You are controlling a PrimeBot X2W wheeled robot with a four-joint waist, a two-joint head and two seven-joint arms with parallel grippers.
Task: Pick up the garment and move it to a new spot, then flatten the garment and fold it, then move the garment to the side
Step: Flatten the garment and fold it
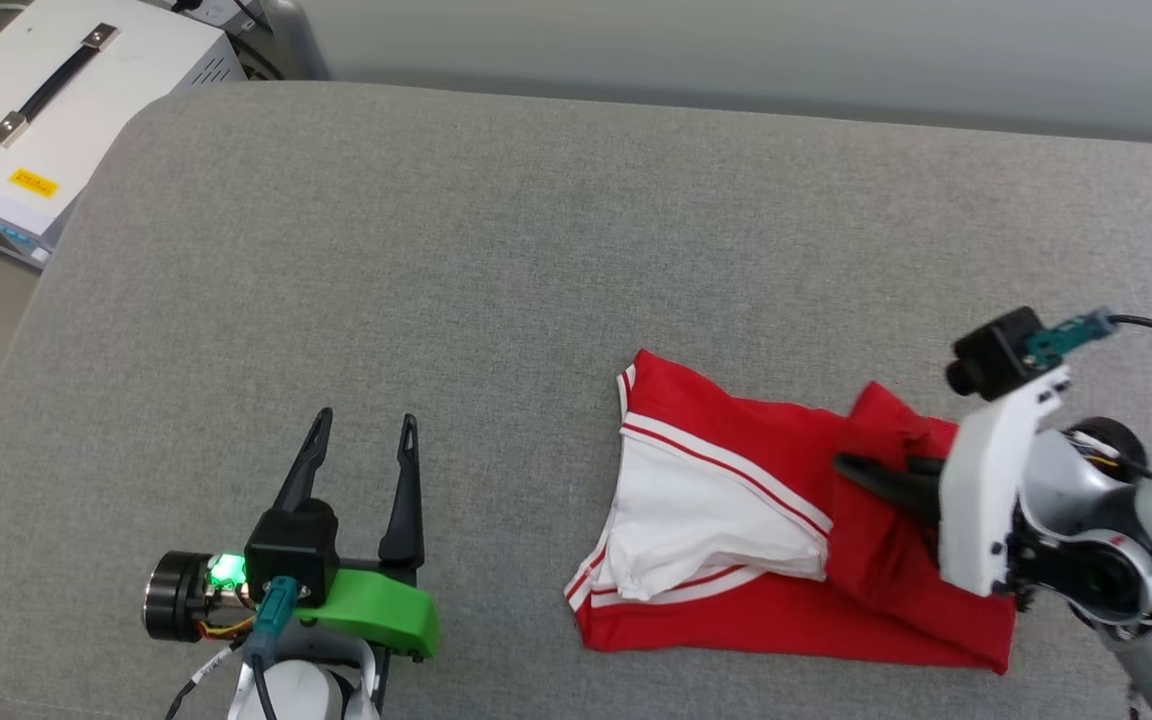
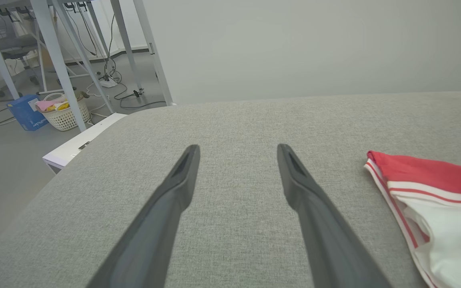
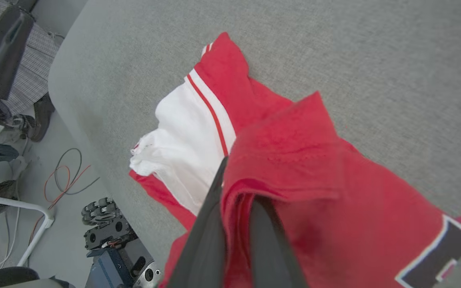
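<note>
You are pinching a fold of the red jersey shirt with white sleeves (image 1: 716,420), lying on the right of the grey fabric cushion (image 1: 436,250), in your right gripper (image 1: 861,470), probably for folding it over, while your left gripper (image 1: 366,420) is hovering with fingers apart over the cushion's left.

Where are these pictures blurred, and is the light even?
Head view: sharp except for the blurred right claw and arm, light even, shadows soft, no glare; a green lamp glows behind the left claw. Left wrist view: the finger bases are soft, the grey cushion sharp. Right wrist view: the right claw and the garment it pinches are blurred; the white sleeve is sharper.
</note>
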